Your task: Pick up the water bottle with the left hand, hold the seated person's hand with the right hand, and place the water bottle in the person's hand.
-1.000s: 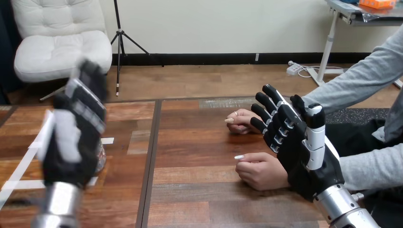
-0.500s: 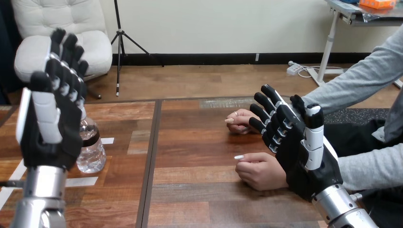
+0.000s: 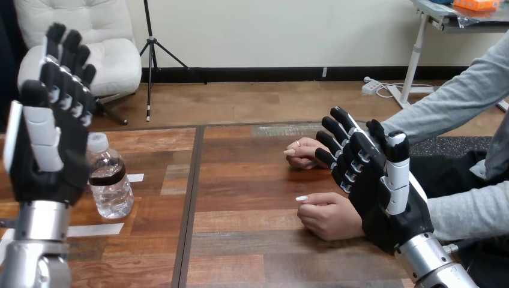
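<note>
A clear water bottle (image 3: 110,177) with a white cap and dark label stands upright on the table's left part. My left hand (image 3: 48,138) is raised just left of it, fingers straight and open, partly covering the bottle's left side. My right hand (image 3: 378,180) is held up open at the right, fingers spread. The person's near hand (image 3: 329,215) rests as a loose fist on the table, well below my right palm. The person's far hand (image 3: 305,152) lies loosely curled on the table behind my right fingers.
White tape strips (image 3: 90,230) mark the table (image 3: 252,198) around the bottle. A dark seam (image 3: 191,204) runs down the tabletop between the bottle and the person's hands. The person's grey sleeves (image 3: 468,210) come in from the right edge.
My left hand has risen and moved left, going from a blur over the bottle to an open pose beside it, uncovering the bottle. My right hand and the person's hands stayed put.
</note>
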Action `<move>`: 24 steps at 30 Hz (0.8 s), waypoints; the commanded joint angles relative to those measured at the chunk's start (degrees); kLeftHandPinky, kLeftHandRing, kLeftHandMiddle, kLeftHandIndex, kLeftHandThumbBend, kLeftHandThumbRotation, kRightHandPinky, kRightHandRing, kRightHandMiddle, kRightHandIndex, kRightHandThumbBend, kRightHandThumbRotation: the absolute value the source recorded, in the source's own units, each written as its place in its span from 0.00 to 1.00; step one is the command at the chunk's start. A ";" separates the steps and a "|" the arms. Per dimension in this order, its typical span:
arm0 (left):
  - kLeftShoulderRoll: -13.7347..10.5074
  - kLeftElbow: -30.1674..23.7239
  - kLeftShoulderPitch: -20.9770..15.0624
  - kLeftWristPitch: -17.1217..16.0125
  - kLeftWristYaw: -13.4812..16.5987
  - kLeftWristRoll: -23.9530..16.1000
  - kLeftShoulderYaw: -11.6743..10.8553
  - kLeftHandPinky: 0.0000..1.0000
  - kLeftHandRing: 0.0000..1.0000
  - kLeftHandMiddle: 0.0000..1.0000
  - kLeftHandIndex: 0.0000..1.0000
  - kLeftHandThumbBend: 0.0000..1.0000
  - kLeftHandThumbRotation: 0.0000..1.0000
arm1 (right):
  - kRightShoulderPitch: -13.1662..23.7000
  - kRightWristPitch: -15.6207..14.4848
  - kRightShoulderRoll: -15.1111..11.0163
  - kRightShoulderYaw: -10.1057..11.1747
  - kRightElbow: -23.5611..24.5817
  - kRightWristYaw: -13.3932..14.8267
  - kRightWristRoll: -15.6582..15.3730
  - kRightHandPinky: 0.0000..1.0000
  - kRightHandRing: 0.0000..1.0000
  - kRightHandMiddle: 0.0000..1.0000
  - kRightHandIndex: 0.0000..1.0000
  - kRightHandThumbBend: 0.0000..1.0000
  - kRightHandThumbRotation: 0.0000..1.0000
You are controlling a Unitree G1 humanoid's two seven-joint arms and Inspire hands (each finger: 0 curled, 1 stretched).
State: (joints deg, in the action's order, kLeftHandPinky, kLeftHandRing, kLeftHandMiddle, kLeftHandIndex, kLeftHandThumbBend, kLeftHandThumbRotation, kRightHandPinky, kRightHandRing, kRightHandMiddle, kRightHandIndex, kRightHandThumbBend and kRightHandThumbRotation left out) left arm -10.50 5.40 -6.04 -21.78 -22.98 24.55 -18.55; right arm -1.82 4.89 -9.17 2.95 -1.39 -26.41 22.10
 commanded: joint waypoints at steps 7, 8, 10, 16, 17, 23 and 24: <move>-3.11 1.57 -6.34 -1.42 0.15 -0.98 -1.31 1.00 1.00 1.00 1.00 0.93 0.94 | 1.96 0.12 0.20 0.50 2.74 0.05 0.23 1.00 1.00 1.00 1.00 1.00 1.00; -3.29 1.67 -6.64 -1.20 0.32 -1.03 -1.39 1.00 1.00 1.00 1.00 0.94 0.94 | 1.96 0.18 0.21 0.49 2.68 -0.01 0.24 1.00 1.00 1.00 1.00 1.00 1.00; -3.48 1.82 -6.96 -0.96 0.40 -0.97 -1.46 1.00 1.00 1.00 1.00 0.94 0.93 | 1.96 0.23 0.21 0.48 2.65 -0.06 0.24 1.00 1.00 1.00 1.00 1.00 1.00; -4.37 2.67 -8.00 -0.57 1.46 -1.89 -1.49 1.00 1.00 1.00 1.00 0.95 0.92 | 1.94 0.40 0.15 0.40 2.70 -0.09 0.03 1.00 1.00 1.00 1.00 1.00 1.00; -4.65 3.31 -8.30 -0.98 1.47 -2.31 -1.52 1.00 1.00 1.00 1.00 0.95 0.92 | 1.94 0.47 0.16 0.40 2.68 -0.10 0.01 1.00 1.00 1.00 1.00 1.00 1.00; -5.32 6.00 -9.66 -2.14 1.87 -3.63 -1.96 1.00 1.00 1.00 1.00 0.94 0.93 | 1.98 0.74 0.08 0.35 2.66 -0.16 -0.27 1.00 1.00 1.00 1.00 1.00 1.00; -5.35 6.29 -9.80 -2.27 1.86 -3.71 -2.02 1.00 1.00 1.00 1.00 0.93 0.93 | 1.98 0.70 0.09 0.35 2.71 -0.14 -0.27 1.00 1.00 1.00 1.00 1.00 1.00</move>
State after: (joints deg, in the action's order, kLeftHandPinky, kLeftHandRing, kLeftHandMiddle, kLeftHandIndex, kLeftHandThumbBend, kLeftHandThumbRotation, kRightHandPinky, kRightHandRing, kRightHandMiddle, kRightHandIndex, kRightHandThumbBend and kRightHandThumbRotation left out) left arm -13.99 9.09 -11.52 -22.70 -21.37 21.96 -20.44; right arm -1.82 4.88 -9.17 2.95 -1.39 -26.41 21.93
